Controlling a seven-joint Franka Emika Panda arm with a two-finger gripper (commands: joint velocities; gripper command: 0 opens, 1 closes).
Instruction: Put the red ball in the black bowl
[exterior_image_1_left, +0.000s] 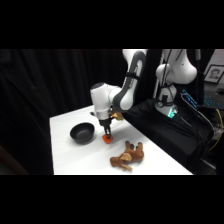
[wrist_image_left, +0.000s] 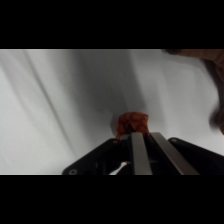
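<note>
Where the hand (exterior_image_1_left: 106, 134) rises, the red ball (exterior_image_1_left: 107, 138) sits in its jaws.

white arm (exterior_image_1_left: 127, 82), black joints, black linkage (wrist_image_left: 145, 160)

The red ball is held in the pincer; on the tabletop (exterior_image_1_left: 65, 150), the black bowl (exterior_image_1_left: 82, 132) lies just left of it, the plush toy (exterior_image_1_left: 128, 155) in front to its right.
</note>
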